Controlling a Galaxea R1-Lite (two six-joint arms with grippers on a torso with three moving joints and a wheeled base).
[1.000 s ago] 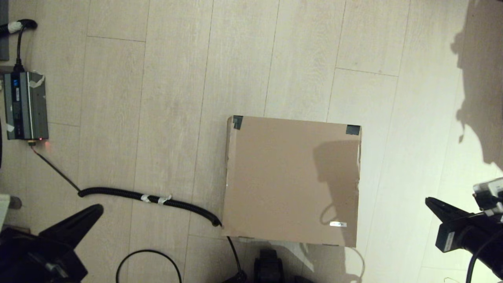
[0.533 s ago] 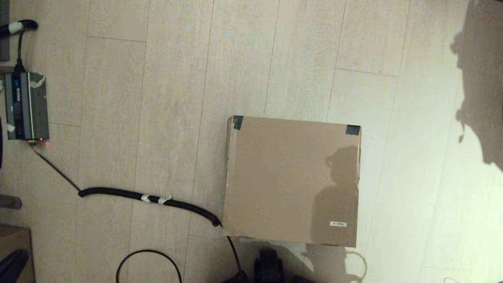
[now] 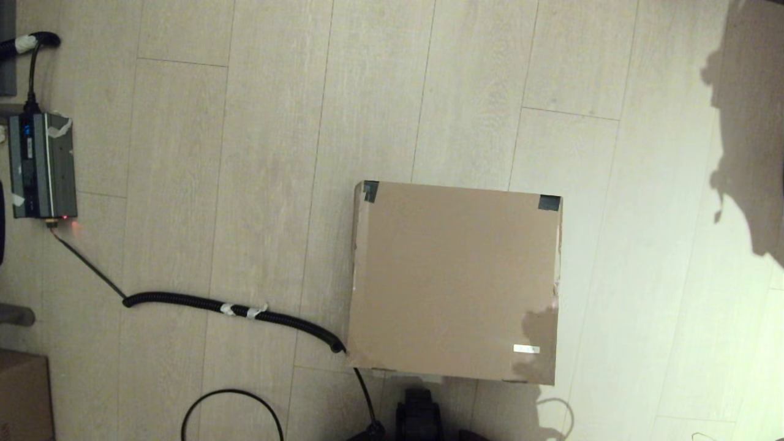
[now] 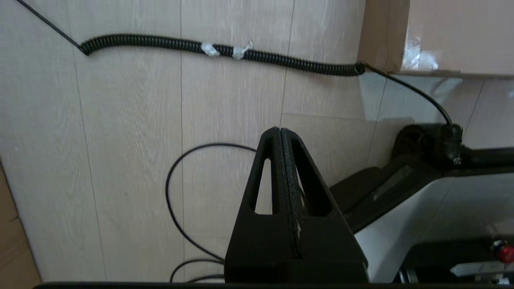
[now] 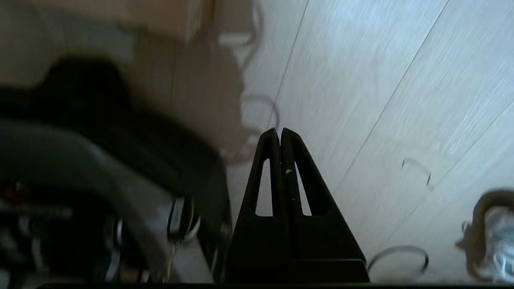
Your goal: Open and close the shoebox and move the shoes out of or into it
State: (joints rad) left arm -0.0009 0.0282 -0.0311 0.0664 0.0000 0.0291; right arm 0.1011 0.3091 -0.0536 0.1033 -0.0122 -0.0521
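Observation:
The shoebox [image 3: 453,282] lies closed on the floor, a large brown carton with black tape on its two far corners and a small white label near its front right corner. One of its corners [image 4: 385,36] shows in the left wrist view. The shoes are hidden. Neither arm appears in the head view. My left gripper [image 4: 280,129] is shut and empty, high over the floor to the box's left. My right gripper [image 5: 280,130] is shut and empty, above bare floor to the box's right.
A black coiled cable [image 3: 233,309] runs from a grey device [image 3: 41,165] at the left to the box's front left corner. A thin black wire loop [image 3: 233,410] lies near the robot base [image 3: 419,416]. A smaller brown carton [image 3: 24,395] sits at the bottom left.
Both arms have pulled back out of the head view; the right went first, then the left. The arm's shadow on the lid shrank toward the front right corner. The box has not moved.

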